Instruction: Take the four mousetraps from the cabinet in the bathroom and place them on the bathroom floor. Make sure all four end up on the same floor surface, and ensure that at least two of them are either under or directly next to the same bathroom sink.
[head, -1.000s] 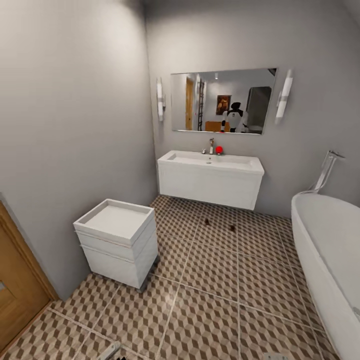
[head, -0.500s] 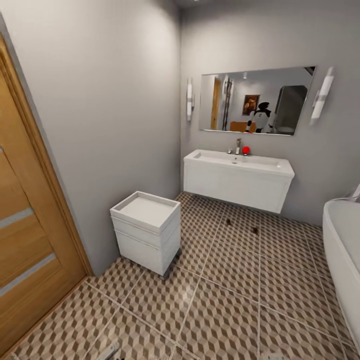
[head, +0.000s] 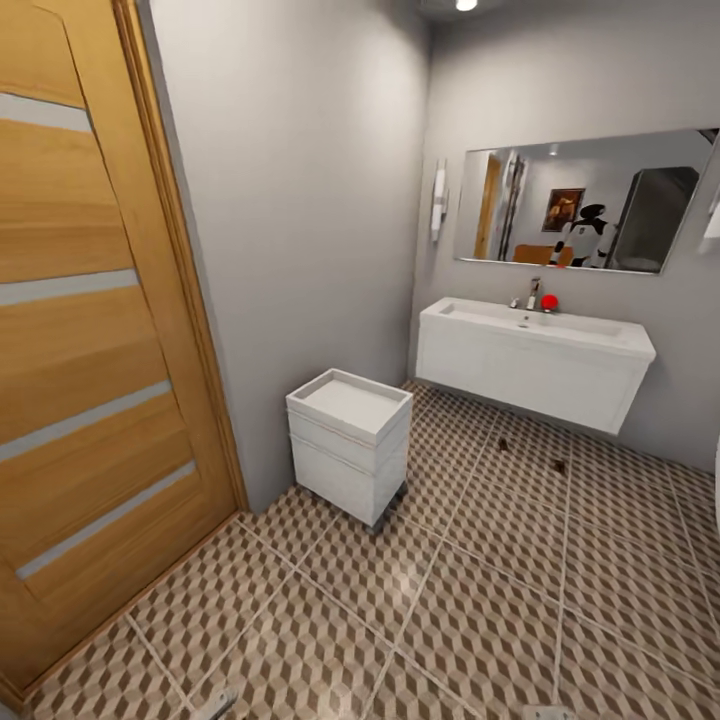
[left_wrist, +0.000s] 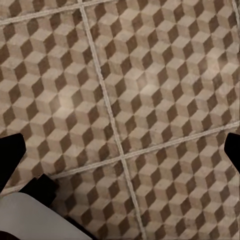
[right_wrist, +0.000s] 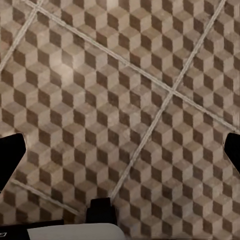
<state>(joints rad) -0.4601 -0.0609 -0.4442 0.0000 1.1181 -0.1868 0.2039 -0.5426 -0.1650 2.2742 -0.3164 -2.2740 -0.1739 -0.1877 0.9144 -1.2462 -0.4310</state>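
View: you turned left since before; the wooden door (head: 90, 330) now stands left of the sink (head: 535, 358).
Mousetraps: two dark specks (head: 503, 441) on the bathroom floor (head: 480, 600) before the sink.
Left gripper (left_wrist: 120, 150): fingers spread, empty.
Right gripper (right_wrist: 120, 150): fingers spread, empty.
Writing: none readable.

I see the cube-patterned brown-beige tile floor (head: 470, 610) bearing a small white drawer unit (head: 349, 442) and two small dark mousetraps (head: 503, 442) near the sink.

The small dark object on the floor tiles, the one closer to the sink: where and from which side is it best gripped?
Probably come straight down and pinch the dark object across its shorter sides. It lies low and flat on the bathroom floor, before the sink and apart from its neighbour, so it offers no tall face. Finer detail is too small to tell.
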